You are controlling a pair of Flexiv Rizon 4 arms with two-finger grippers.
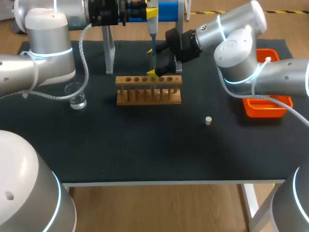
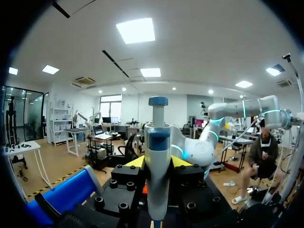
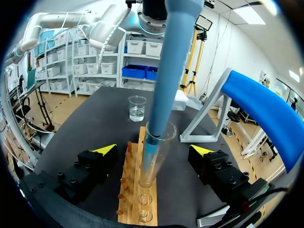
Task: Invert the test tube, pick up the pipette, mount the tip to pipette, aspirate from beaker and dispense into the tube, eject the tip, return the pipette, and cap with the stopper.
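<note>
My left gripper (image 2: 158, 164) is shut on the white and blue pipette (image 2: 157, 156), held upright high above the wooden rack (image 1: 148, 91). The pipette's long blue tip (image 3: 164, 80) reaches down into the mouth of a clear test tube (image 3: 153, 164) standing upright in the rack (image 3: 134, 190). My right gripper (image 3: 154, 151) is open, with a finger on either side of that tube and apart from it; in the head view it (image 1: 155, 72) sits just behind the rack. The glass beaker (image 1: 76, 96) with some clear liquid stands left of the rack. A small white stopper (image 1: 208, 120) lies on the mat to the right.
The pipette stand with its blue holder (image 1: 168, 10) and grey legs rises behind the rack, close to both grippers. An orange tray (image 1: 268, 107) sits at the table's right edge under my right arm. The beaker (image 3: 137, 107) is beyond the rack from my right wrist.
</note>
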